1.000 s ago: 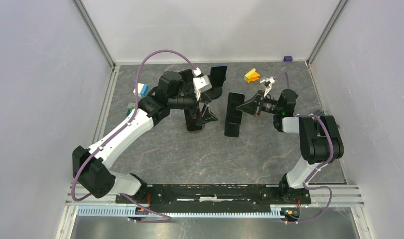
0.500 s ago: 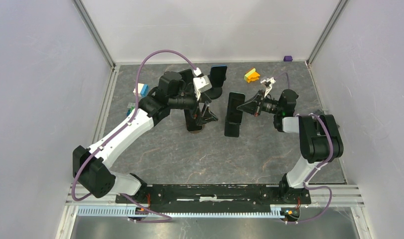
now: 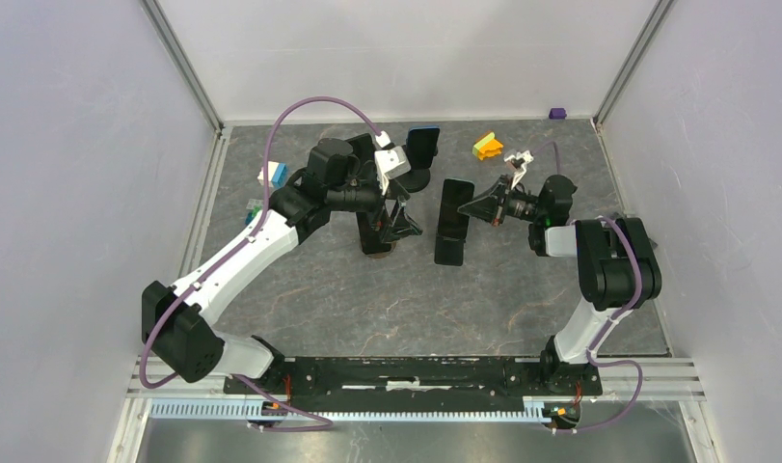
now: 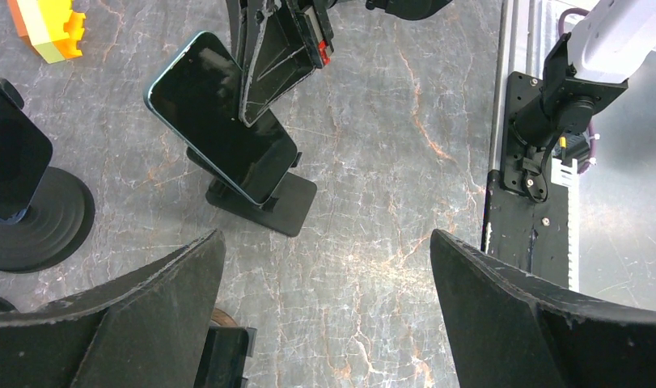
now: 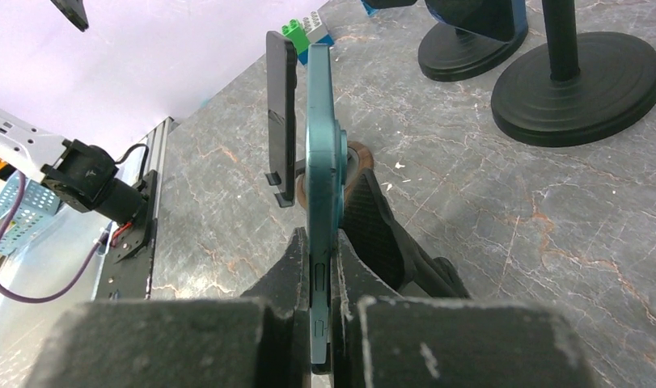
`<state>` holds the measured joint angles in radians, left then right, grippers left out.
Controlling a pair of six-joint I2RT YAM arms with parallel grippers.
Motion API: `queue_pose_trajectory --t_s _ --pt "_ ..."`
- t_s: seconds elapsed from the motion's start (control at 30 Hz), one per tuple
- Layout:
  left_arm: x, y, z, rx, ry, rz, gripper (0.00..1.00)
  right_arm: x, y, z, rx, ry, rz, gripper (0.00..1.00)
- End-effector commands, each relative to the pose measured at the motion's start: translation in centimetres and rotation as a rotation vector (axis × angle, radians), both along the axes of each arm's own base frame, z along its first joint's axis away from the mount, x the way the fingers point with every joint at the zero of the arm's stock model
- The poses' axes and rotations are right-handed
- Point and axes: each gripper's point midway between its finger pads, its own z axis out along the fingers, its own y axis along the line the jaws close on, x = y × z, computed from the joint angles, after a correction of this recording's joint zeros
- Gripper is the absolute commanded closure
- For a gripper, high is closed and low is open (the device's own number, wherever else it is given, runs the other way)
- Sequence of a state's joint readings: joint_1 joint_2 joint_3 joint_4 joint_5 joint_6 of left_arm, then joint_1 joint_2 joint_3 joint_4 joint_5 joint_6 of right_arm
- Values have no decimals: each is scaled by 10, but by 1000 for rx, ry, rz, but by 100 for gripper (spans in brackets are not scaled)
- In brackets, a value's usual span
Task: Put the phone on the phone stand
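Observation:
The phone (image 4: 219, 113) is a dark-screened slab with a teal rim. It leans tilted against a black phone stand with a flat base (image 4: 268, 202). My right gripper (image 5: 320, 242) is shut on the phone's teal edge (image 5: 320, 162), one finger on each face. In the top view the phone (image 3: 452, 220) stands mid-table with the right gripper (image 3: 473, 206) on its right side. My left gripper (image 3: 406, 224) hovers just left of the phone. It is open wide (image 4: 326, 242), with table and part of a black stand showing between its fingers.
A second black stand (image 3: 372, 230) on a brown disc sits under my left gripper. Another phone (image 3: 422, 147) rests on a round-base stand at the back. Toy blocks lie around: yellow-orange (image 3: 487, 146), blue-white (image 3: 273, 175) and purple (image 3: 557, 113). Metal rails border the table.
The right arm's elbow has shifted very slightly. The phone and both grippers stay where they were.

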<state>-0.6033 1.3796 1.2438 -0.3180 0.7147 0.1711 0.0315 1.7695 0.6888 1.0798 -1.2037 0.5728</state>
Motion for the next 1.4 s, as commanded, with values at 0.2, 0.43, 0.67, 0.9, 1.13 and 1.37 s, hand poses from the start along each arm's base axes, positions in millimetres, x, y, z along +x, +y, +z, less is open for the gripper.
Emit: queue_pose_trajectory --t_s 0.2,0.43,0.67,0.9,1.13,1.37 --pt "-4 -5 9 -41 5 -21 0 5 -4 -16 -89 -57 9 95" --pt "-4 -5 7 -39 15 -23 0 6 -5 -16 -104 -64 5 89" --pt "-4 -6 6 -39 21 -27 0 7 -6 -10 -103 -81 3 81" --pt "-5 -7 5 -40 32 -33 0 6 -8 -8 -101 -85 2 73" --pt "-6 -7 7 -46 30 -34 0 4 -9 -7 -99 -88 6 67" --pt "-6 -7 7 -46 33 -36 0 0 -10 -4 -98 -98 8 63"
